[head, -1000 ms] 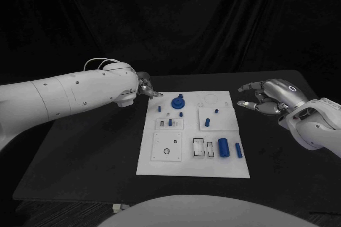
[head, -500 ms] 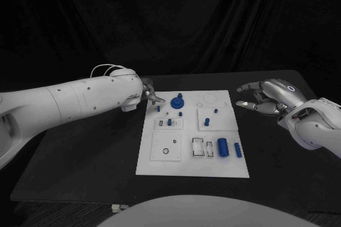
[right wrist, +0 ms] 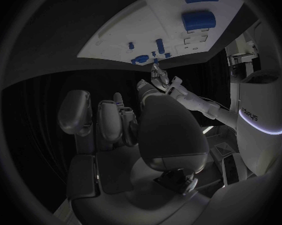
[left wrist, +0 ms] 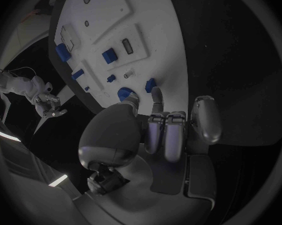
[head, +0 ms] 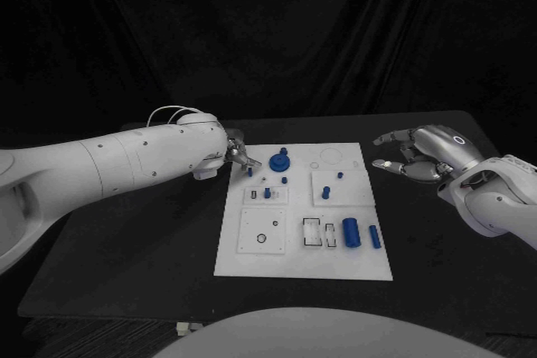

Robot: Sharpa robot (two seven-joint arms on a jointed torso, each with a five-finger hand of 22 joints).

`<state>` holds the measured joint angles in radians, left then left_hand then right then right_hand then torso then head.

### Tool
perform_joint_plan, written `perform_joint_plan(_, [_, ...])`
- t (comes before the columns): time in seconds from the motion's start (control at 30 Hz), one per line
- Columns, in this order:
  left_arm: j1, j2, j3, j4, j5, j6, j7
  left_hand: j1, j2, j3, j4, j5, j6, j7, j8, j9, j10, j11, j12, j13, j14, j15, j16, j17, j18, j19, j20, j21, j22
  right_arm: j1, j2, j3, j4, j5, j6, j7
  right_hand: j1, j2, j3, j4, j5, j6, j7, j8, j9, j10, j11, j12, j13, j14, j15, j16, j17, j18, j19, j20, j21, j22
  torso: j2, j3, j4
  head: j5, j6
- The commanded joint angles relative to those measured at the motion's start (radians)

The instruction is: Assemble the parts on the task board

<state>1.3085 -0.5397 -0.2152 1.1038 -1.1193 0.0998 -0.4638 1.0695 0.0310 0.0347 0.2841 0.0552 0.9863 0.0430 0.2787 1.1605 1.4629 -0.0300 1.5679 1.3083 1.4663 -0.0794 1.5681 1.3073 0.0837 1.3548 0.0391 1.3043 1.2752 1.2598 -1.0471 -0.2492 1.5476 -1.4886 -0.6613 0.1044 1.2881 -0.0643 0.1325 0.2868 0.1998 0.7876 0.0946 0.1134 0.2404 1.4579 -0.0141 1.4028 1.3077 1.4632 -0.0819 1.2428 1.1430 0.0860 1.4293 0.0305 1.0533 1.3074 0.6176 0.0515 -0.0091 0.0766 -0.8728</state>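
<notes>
The white task board (head: 293, 257) lies in the middle of the black table. On it are a blue gear-like part (head: 280, 160), a small blue peg (head: 250, 172) near its far left edge, several other small blue pegs, and a large blue cylinder (head: 351, 232) beside a thinner one (head: 375, 236). My left hand (head: 238, 156) is over the board's far left corner. In the left wrist view one fingertip (left wrist: 156, 92) reaches next to the small blue peg (left wrist: 150, 84); nothing is gripped. My right hand (head: 423, 154) hovers to the right of the board, fingers apart and holding nothing.
The board has empty slots and recesses near its front, such as a square plate with a hole (head: 263, 232) and rectangular slots (head: 319, 232). Bare black table (head: 134, 241) stretches to the left and right of the board.
My left hand has moved right onto the board's far left corner, close to the small blue peg. The right hand has stayed where it was.
</notes>
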Motion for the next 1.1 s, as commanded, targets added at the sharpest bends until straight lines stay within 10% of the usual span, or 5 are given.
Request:
perform_joint_plan(0.03, [-0.003, 0.003, 0.001, -0.001, -0.002, 0.019, 0.013, 0.002, 0.008, -0.003, -0.004, 0.008, 0.006, 0.000, -0.004, -0.001, 0.108, 0.007, 0.003, 0.262, 0.104, 0.008, 0.003, 0.263, 0.004, -0.007, 0.001, -0.002, -0.001, -0.003, 0.000, 0.001, 0.001, -0.001, 0.002, 0.000, 0.000, 0.006, -0.001, -0.003, 0.002, 0.009, -0.002, 0.004, -0.001, 0.000, 0.004, -0.003, 0.056, 0.037, 0.007, -0.003, 0.000, 0.005, 0.002, 0.005, -0.005, 0.141, -0.001, -0.0002, 0.0008, 0.000, 0.000])
perform_joint_plan(0.8, [-0.020, 0.017, 0.001, -0.018, -0.002, 0.030, 0.023, 0.066, 0.034, 0.025, -0.046, 0.141, 0.014, -0.003, -0.033, 0.001, 0.105, 0.005, 0.001, 0.260, 0.104, 0.007, 0.003, 0.263, 0.007, -0.015, 0.001, -0.017, 0.001, -0.003, -0.002, 0.001, 0.001, -0.001, 0.004, -0.002, 0.002, 0.007, -0.001, -0.004, 0.005, 0.012, -0.001, 0.004, -0.002, 0.000, 0.004, -0.003, 0.055, 0.037, 0.007, -0.004, -0.001, 0.006, 0.001, 0.005, -0.006, 0.141, 0.001, -0.0004, 0.0011, -0.006, 0.000])
perform_joint_plan(1.1, [-0.021, 0.016, 0.001, -0.022, -0.002, 0.012, 0.052, 0.138, 0.024, 0.092, -0.089, 0.343, 0.002, -0.004, -0.066, -0.005, 0.086, 0.003, -0.016, 0.243, 0.104, 0.006, 0.003, 0.263, 0.010, -0.022, 0.000, -0.031, 0.002, -0.003, -0.003, 0.001, 0.000, -0.001, 0.005, -0.004, 0.006, 0.008, 0.001, -0.006, 0.007, 0.015, 0.000, 0.005, -0.003, 0.000, 0.005, -0.004, 0.054, 0.037, 0.007, -0.005, -0.002, 0.006, 0.002, 0.005, -0.006, 0.141, 0.000, -0.0004, 0.0002, -0.008, 0.000])
